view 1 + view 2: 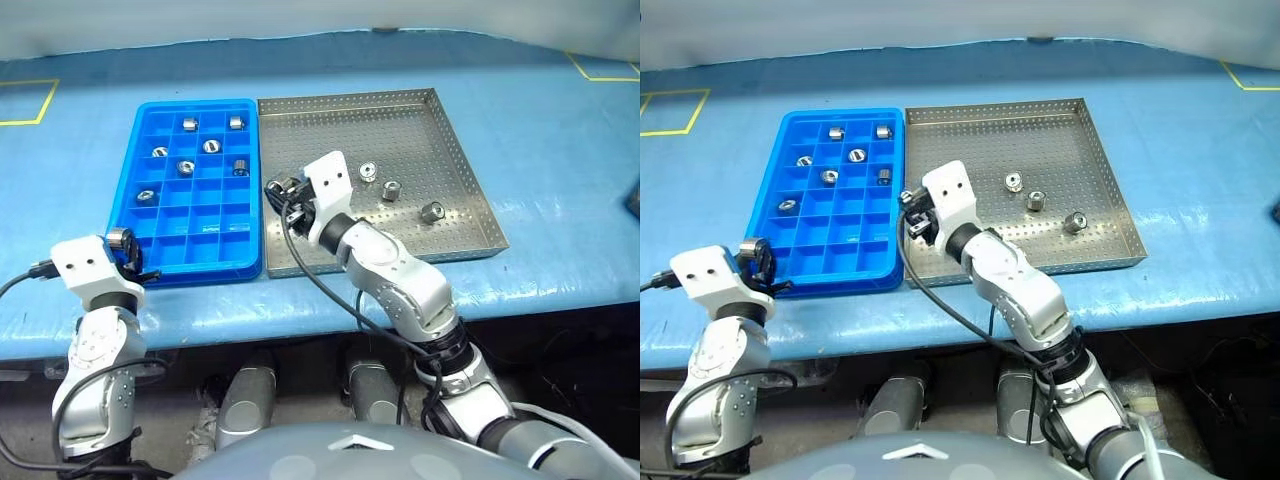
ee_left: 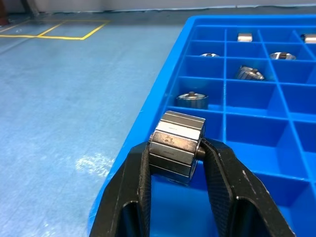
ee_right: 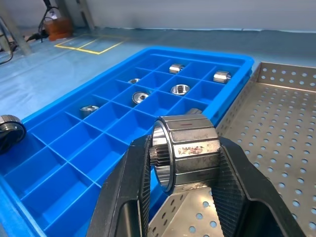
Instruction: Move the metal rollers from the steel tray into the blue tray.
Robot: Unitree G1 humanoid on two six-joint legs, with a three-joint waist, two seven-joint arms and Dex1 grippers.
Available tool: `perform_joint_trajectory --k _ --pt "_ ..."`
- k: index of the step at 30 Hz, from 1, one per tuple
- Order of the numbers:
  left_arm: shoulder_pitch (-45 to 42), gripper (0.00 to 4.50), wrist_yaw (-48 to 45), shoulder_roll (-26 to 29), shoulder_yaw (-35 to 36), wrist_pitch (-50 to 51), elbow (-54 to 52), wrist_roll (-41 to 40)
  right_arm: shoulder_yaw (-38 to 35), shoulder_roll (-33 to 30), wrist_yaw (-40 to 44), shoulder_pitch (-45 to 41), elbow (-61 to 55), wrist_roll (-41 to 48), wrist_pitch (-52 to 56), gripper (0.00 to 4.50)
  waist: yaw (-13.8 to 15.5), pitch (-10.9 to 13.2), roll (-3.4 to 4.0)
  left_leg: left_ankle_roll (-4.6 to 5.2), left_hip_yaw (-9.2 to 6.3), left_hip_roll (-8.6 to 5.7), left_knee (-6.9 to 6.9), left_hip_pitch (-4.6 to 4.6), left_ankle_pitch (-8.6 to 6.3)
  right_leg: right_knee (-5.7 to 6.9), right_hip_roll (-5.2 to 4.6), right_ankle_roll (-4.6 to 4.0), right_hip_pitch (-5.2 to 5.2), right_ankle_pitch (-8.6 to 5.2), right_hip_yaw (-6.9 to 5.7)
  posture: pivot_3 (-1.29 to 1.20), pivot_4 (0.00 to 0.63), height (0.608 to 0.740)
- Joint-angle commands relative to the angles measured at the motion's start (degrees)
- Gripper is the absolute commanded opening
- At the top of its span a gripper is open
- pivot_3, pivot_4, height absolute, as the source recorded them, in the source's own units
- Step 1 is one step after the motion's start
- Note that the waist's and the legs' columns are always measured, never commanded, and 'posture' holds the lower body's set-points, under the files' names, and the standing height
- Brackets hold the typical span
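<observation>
The blue tray (image 1: 205, 228) lies left of the steel tray (image 1: 400, 128), their long sides touching. Several metal rollers sit in the blue tray's far compartments, one of them (image 1: 185, 167) near the middle. Three rollers (image 1: 391, 190) lie on the steel tray's perforated floor, right of centre. My left gripper (image 2: 177, 147) hovers at the blue tray's near left corner, shut on a roller (image 2: 175, 136). My right gripper (image 3: 183, 148) hangs over the seam between the two trays, shut on another roller (image 3: 190, 140).
Both trays rest on a blue table (image 1: 560, 150) marked with yellow tape corners (image 1: 30, 100). The table's front edge runs just below the trays. A dark object (image 1: 634, 195) shows at the far right edge. A black cable (image 1: 320, 285) trails from my right wrist.
</observation>
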Motion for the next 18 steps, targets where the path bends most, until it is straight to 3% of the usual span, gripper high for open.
perform_joint_trajectory --k 1,8,14,18 --pt "-0.5 2.16 -0.9 -1.5 1.2 1.3 -1.4 -0.6 0.6 1.9 1.6 -1.6 -1.0 -1.7 -1.8 1.35 0.0 0.0 0.00 0.00 0.00 0.00 0.00 0.03 0.00 0.00 0.00 0.00 0.02 0.00 0.00 0.14 0.150 0.740" --pt "-3.0 4.48 -5.6 -4.6 0.5 -3.1 -4.0 -2.3 0.3 4.4 3.8 -3.5 1.1 -4.4 -2.9 1.35 0.0 0.0 -0.01 -0.05 0.00 0.01 0.02 0.09 0.03 0.05 0.00 0.01 0.05 0.01 -0.01 0.15 0.150 0.740" --pt "-0.7 4.48 -9.4 -6.6 -2.8 -12.8 -7.3 2.1 0.6 6.0 6.2 -9.3 10.0 -8.3 -6.6 1.35 0.1 0.0 -0.03 -0.06 0.00 0.01 -0.01 0.08 0.04 0.04 0.00 -0.03 0.04 0.03 -0.03 0.20 0.150 0.740" --pt "7.7 4.48 -11.1 -7.6 -7.3 -17.5 -12.2 6.9 1.2 9.9 9.4 -14.7 19.7 -9.4 -10.9 1.35 0.4 0.0 -0.05 -0.06 0.07 0.00 -0.12 0.10 0.03 0.02 -0.02 -0.07 -0.01 0.04 0.04 0.30 0.150 0.740"
